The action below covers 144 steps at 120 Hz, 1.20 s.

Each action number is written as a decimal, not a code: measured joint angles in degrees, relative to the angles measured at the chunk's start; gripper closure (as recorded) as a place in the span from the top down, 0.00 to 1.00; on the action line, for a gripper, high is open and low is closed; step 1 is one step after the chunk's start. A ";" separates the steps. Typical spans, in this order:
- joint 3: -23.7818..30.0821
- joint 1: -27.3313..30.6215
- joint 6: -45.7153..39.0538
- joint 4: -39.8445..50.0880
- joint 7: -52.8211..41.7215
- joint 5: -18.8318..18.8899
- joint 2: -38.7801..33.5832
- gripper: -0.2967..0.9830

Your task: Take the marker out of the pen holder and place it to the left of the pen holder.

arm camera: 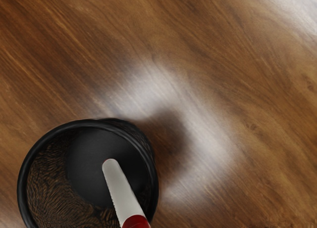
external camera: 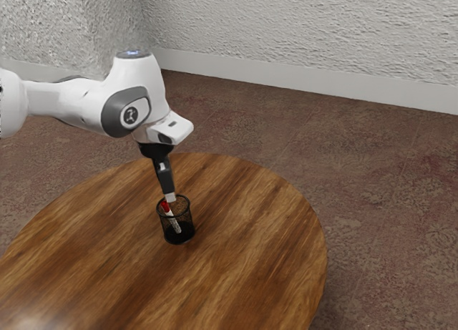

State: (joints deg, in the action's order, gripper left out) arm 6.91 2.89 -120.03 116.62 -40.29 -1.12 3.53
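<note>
Marker point(arm camera: 121, 191) with unreadable markings point(external camera: 174, 222), inside black mesh pen holder point(external camera: 179, 236), gripper point(external camera: 169, 197) state unclear

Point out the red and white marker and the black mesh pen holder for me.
Red and white marker point(arm camera: 122, 191), wrist view: on its white barrel.
Black mesh pen holder point(external camera: 184, 232), exterior view: on its lower side.

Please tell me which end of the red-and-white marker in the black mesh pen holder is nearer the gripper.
The red end, the upper one, close below the gripper; the white end points down inside the pen holder.
</note>
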 joint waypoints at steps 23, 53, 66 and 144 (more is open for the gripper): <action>0.37 -0.79 -2.75 6.40 -7.89 0.12 -2.15 0.77; 0.20 0.60 -5.57 7.88 -15.04 -0.02 -0.55 0.77; 0.13 1.34 -8.06 7.84 -17.33 -0.03 0.38 0.75; -3.28 1.62 -6.63 -0.92 -23.89 0.33 -2.23 0.16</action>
State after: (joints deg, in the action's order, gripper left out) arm 3.63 4.51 -126.66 115.70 -64.18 -0.80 1.30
